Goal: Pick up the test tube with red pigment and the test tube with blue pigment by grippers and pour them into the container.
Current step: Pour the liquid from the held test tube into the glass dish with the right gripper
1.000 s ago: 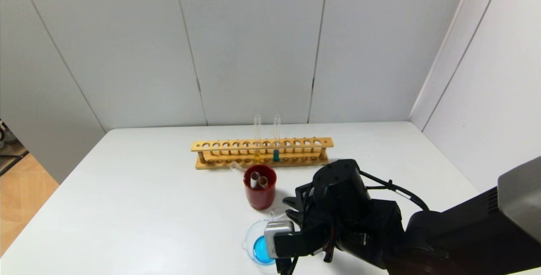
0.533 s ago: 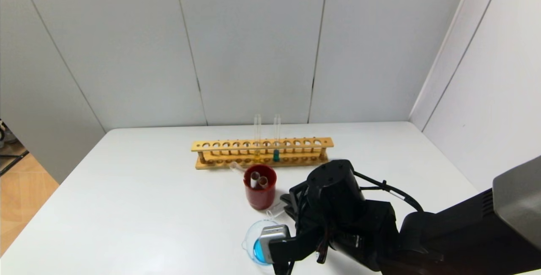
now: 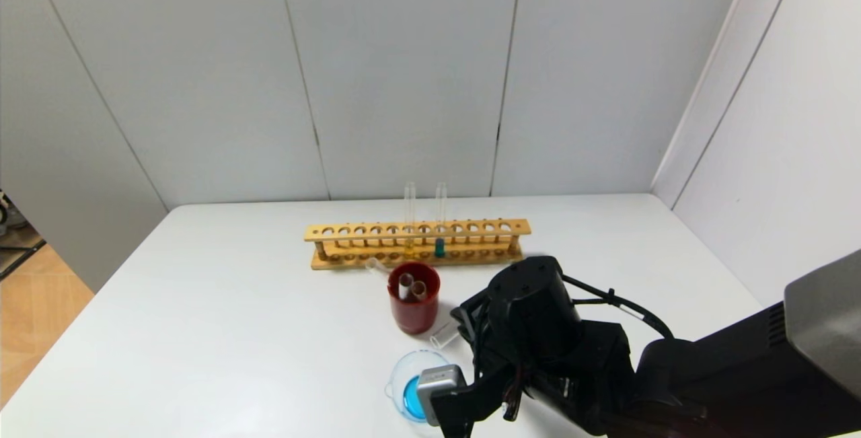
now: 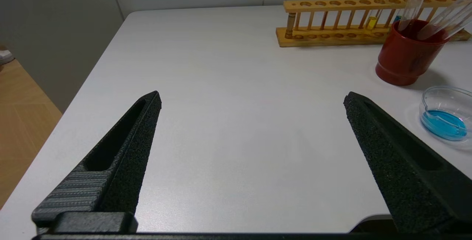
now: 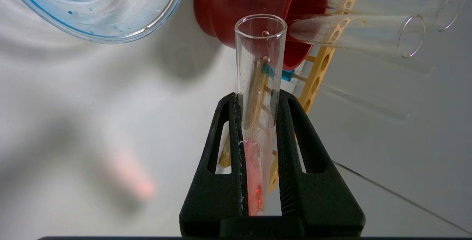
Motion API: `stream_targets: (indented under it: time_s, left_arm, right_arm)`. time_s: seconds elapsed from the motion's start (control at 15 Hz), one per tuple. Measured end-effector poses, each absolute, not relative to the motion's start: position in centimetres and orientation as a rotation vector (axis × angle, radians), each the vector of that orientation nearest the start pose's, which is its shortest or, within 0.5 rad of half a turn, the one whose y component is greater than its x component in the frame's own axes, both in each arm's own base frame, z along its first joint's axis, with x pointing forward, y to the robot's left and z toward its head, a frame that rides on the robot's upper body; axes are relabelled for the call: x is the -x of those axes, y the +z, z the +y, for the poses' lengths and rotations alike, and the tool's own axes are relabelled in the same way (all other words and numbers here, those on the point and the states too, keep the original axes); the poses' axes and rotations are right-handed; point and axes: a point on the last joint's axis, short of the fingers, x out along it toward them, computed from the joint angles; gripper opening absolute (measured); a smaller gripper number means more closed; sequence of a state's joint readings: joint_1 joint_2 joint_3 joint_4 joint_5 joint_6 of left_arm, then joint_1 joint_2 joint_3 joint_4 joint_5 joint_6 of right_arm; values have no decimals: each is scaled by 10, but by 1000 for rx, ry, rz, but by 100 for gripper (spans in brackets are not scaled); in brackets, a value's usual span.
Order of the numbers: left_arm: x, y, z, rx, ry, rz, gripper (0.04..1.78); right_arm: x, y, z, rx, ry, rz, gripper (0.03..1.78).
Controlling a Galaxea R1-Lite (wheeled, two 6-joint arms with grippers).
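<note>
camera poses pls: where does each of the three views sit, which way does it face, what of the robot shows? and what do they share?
Head: sits high, faces forward and down at the white table, test tube rack at the back; right arm with right gripper shows.
Left wrist: low over the table, faces across it; left gripper open.
Right wrist: faces along the right gripper shut on the test tube with red pigment.
Shared: red cup and container holding blue liquid.

Dark red cup [image 3: 414, 306], blue-pooled clear container [image 3: 407, 384], yellow-tan wooden rack [image 3: 417, 241].
</note>
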State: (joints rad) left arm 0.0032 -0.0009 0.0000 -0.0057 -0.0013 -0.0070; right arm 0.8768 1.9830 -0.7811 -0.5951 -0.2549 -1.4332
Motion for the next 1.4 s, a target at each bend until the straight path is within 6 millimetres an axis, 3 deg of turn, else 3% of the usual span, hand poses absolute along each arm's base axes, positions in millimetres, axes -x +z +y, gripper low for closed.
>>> stream_targets:
  time_s: [0.8, 1.4]
  left_arm:
    - [23, 76, 0, 7, 2, -6, 175]
    - [23, 76, 0, 7, 1, -7, 175]
  right_arm:
    - [-215, 72, 259, 1731, 932, 28, 32]
    - [-226, 65, 268, 1735, 929, 38, 32]
